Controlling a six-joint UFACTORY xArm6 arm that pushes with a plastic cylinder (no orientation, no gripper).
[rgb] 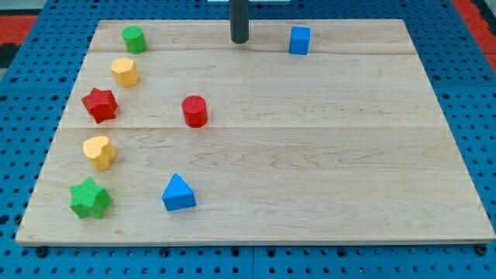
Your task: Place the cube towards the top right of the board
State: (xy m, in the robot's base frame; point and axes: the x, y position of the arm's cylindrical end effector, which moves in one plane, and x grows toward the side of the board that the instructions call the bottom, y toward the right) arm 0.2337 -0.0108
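You are looking at a wooden board [310, 155]. My tip [239, 41] is sitting near the board's top edge, to the left of the blue cube [299, 39] and not touching it. The blue cube is resting near the board's top edge, a bit right of the middle. There is no claw here, just a rod, so nothing is being held. The red cylinder [194, 111] is standing well below my tip. The blue triangle [178, 192] is lying near the board's bottom edge.
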